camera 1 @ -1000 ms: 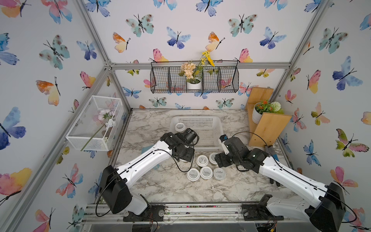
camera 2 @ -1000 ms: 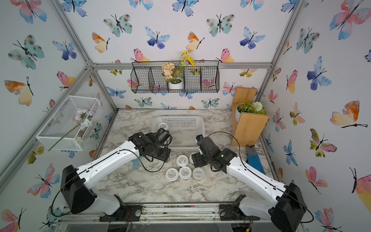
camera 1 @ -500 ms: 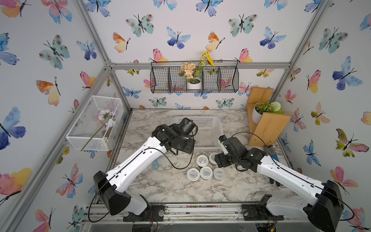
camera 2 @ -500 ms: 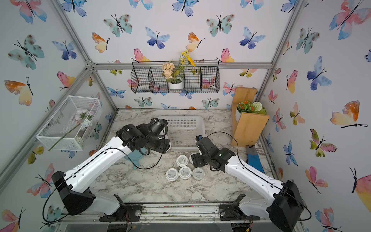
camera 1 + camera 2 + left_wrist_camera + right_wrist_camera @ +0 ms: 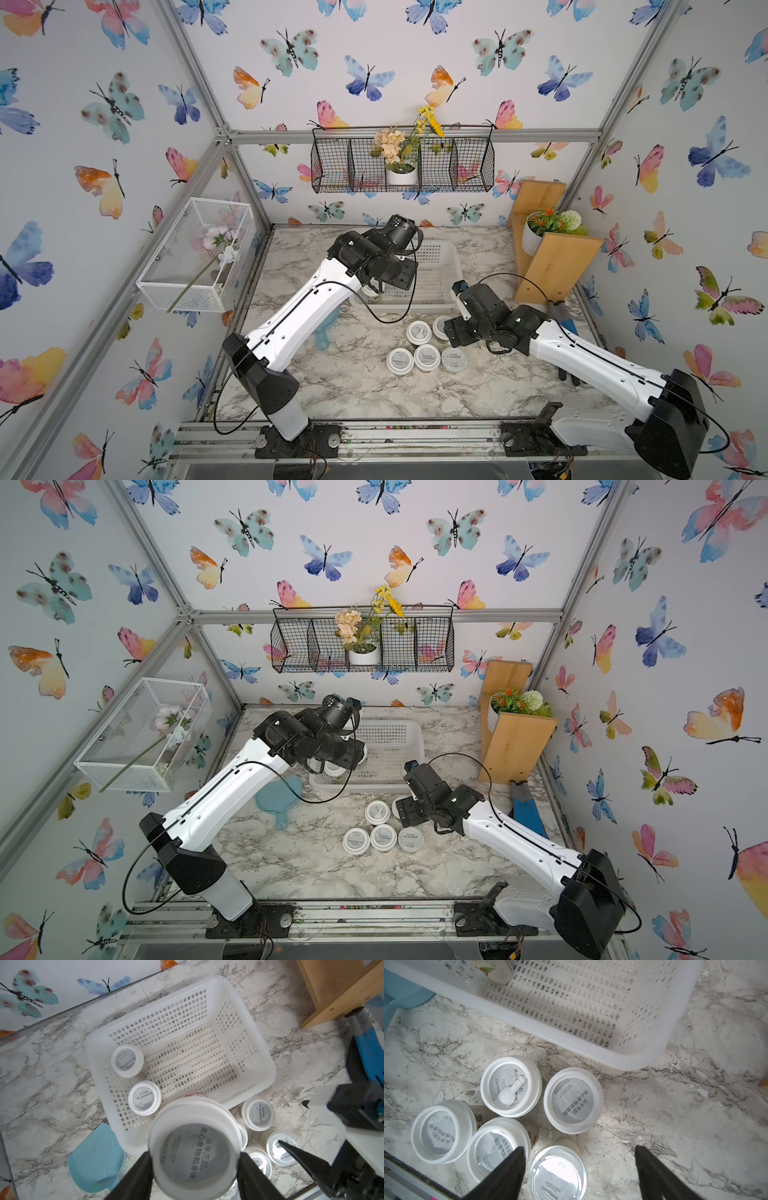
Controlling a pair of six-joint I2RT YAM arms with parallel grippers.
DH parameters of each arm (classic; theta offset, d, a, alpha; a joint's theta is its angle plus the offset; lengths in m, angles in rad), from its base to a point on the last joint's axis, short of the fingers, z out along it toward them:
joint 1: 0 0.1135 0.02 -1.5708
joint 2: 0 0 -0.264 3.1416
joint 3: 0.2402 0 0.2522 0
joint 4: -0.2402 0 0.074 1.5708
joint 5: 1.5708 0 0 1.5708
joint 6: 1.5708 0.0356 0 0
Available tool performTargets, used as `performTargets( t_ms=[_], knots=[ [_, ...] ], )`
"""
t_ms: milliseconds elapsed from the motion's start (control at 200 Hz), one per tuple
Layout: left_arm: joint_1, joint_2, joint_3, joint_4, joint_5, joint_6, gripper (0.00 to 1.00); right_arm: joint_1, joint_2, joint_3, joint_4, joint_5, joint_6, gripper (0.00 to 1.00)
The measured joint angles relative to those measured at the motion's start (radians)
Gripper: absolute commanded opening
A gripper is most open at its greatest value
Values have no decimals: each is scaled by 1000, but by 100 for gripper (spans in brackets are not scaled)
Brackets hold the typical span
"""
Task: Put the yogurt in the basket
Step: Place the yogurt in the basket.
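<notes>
Plastic yogurt cup (image 5: 195,1140) seems light, stiff, slippery; left tool (image 5: 195,1152) is closed on its sides, above the basket's (image 5: 268,1059) near-left corner. Right tool (image 5: 579,1148) hangs open, empty, over five cups (image 5: 574,1101) on the desk (image 5: 675,1115).

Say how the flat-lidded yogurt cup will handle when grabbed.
The flat-lidded cup lacks a raised white rim, so a grip may slip off. Its shiny lid looks thin and would probably dent under pressure. Upright, it likely won't roll.

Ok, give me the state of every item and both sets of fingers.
Left fingers: shut on yogurt cup, off the table.
Right fingers: open, empty.
Basket: holds two cups, upright.
Five table cups: upright, lidded.
</notes>
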Motion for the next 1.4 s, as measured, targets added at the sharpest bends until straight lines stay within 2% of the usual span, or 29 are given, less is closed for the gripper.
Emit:
performTargets(
  t_ms=[305,471,941,1402],
  knots=[
    [108,146,159,45,5,58,60,0,37,0,-7,3,0,85],
    [156,222,197,82,26,87,59,0,44,0,-8,5,0,85],
    [224,292,142,214,77,120,59,0,41,0,-12,8,0,86],
    [242,417,92,296,89,127,59,0,-188,0,2,8,0,90]
  ],
)
